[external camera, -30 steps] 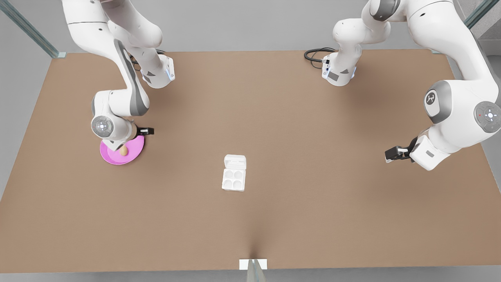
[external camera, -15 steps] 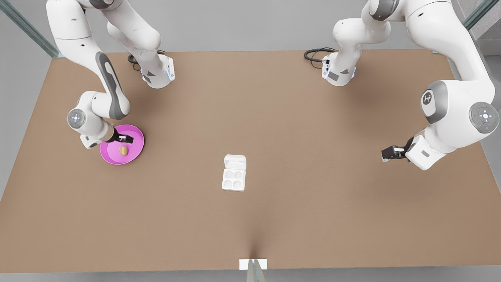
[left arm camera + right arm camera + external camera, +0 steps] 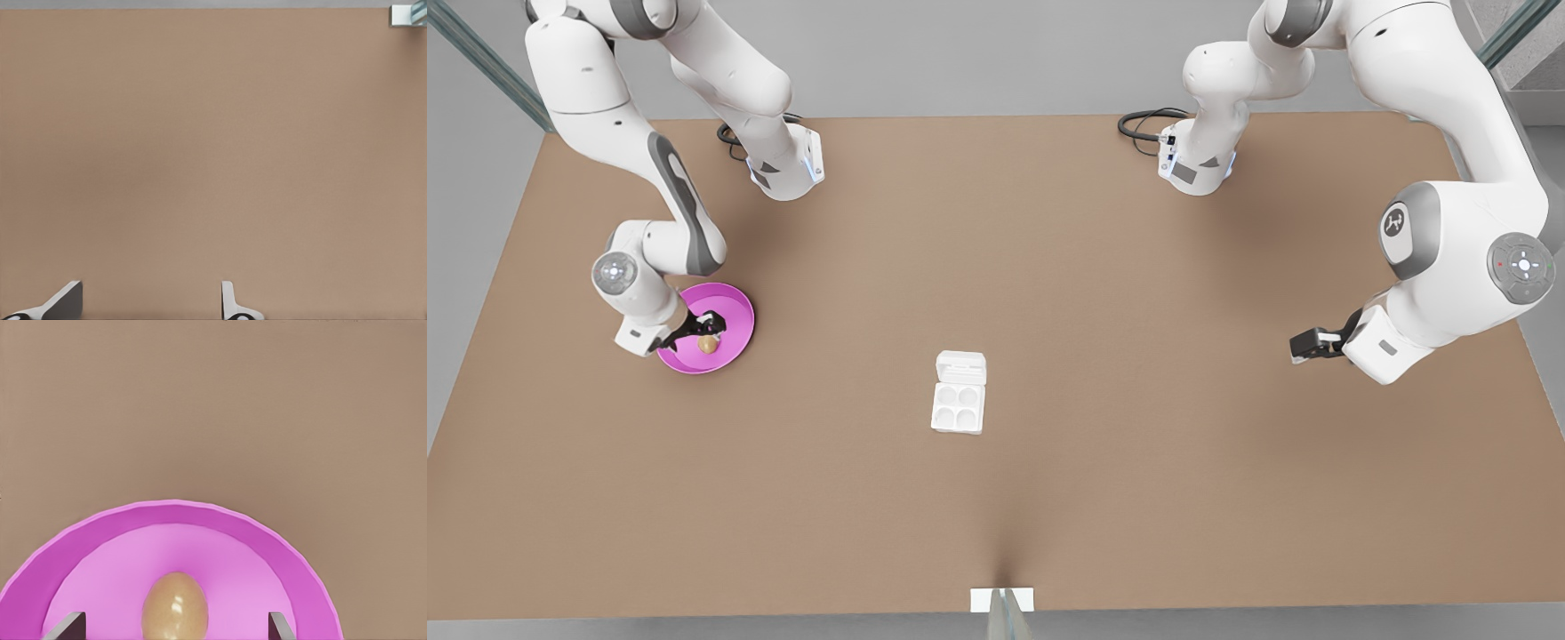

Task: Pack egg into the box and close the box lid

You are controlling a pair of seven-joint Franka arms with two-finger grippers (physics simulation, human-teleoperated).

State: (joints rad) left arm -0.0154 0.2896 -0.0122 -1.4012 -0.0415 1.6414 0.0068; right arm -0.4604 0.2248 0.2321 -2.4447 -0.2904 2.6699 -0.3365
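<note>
While our right gripper (image 3: 704, 333) hovers spread over the egg (image 3: 708, 343), nothing is grasped yet.

We see the egg on the pink plate (image 3: 734, 307) at the front view's left, lying between our right gripper's parted fingers (image 3: 67, 625), its long axis pointing away from the wrist, so we judge a straight descent and squeeze comes next. Our left gripper (image 3: 1303, 345) waits at the front view's right, fingers apart and holding nothing. Mid-frame, the box (image 3: 958, 407) sits with the box lid (image 3: 960, 366) laid open, well apart from the egg.
</note>
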